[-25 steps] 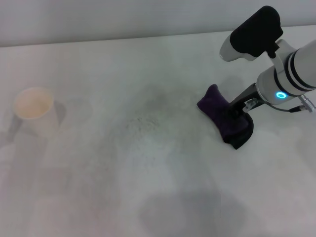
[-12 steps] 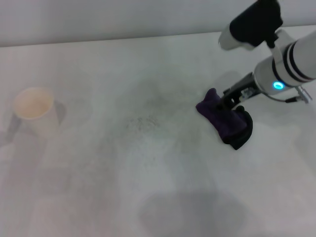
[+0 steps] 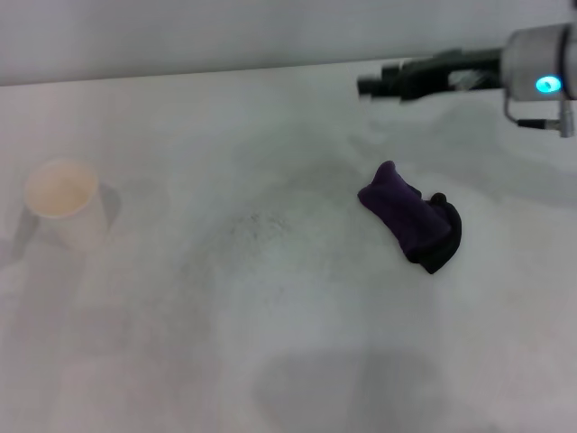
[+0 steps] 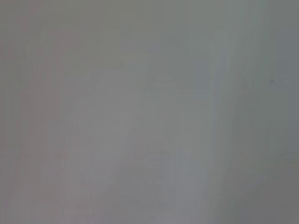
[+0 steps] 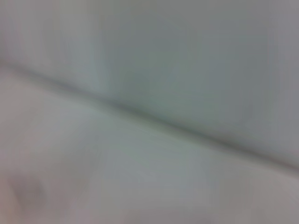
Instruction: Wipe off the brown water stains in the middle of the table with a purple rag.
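Purple rag (image 3: pixel 412 225) bunched on the table (image 3: pixel 297 361), lying free, nothing touching it. Right gripper (image 3: pixel 371 86) raised beyond the rag, toward the far edge, arm reaching in from the rag's right; whether the claw is spread or closed cannot be told. Paper cup (image 3: pixel 63 203) upright, well apart to the rag's left. Faint grey speckled smudge (image 3: pixel 261 225) between cup and rag. No brown stain discernible. Left gripper unseen.
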You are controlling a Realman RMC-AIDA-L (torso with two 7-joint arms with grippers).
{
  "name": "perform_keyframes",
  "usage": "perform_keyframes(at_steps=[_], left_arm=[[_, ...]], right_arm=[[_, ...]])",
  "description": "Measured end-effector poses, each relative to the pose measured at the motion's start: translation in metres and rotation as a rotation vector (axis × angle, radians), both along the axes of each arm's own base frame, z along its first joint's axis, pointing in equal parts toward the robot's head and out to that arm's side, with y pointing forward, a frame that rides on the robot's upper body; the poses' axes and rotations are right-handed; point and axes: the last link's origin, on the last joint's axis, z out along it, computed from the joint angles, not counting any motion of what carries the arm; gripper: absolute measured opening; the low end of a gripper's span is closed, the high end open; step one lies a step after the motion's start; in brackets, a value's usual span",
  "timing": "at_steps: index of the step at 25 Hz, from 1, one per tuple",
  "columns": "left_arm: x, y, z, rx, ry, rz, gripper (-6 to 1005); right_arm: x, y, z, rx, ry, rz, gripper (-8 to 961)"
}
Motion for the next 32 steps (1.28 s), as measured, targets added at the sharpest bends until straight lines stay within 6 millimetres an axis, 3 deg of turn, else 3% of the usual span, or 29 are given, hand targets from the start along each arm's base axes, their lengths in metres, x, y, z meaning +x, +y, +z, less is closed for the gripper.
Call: perform_keyframes(at_steps=[1,4,7,9,11,12,14,16,19,26,32], left_arm=[[0.000,0.000,0.000,0.000,0.000,0.000,893],[0.000,0.000,0.000,0.000,0.000,-0.001,892],[-0.001,-0.001,0.000,0.000,0.000,0.002,892],[-0.001,-0.001,0.000,0.001,0.000,0.002,892],[0.000,0.000,0.000,0.001,0.000,0.001,892],[0.000,0.000,0.000,0.001,0.000,0.000,892],[0.000,0.001,0.000,0.001,0.000,0.000,892],[0.000,0.001,0.001,0.002,0.000,0.002,892],[-0.001,0.001,0.000,-0.001,-0.001,0.010,892],[-0.004,0.003,0.002,0.009,-0.009,0.033,893],[-0.005,0.003,0.003,0.022,-0.018,0.040,893]], right_arm=[[0.000,0.000,0.000,0.000,0.000,0.000,518],[0.026,-0.008,0.019,0.150,0.271,0.046,536],[0.054,-0.021,0.033,0.342,0.390,0.085,554],[0.086,-0.036,0.042,0.541,0.339,0.098,565],[0.096,-0.041,0.043,0.597,0.298,0.097,577],[0.115,-0.049,0.040,0.696,0.223,0.063,583],[0.123,-0.052,0.038,0.737,0.185,0.047,595],[0.148,-0.061,0.030,0.855,0.082,-0.070,606],[0.158,-0.065,0.022,0.885,-0.002,-0.117,624],[0.158,-0.071,-0.002,0.856,-0.164,-0.080,832],[0.156,-0.071,-0.003,0.865,-0.152,-0.071,860]])
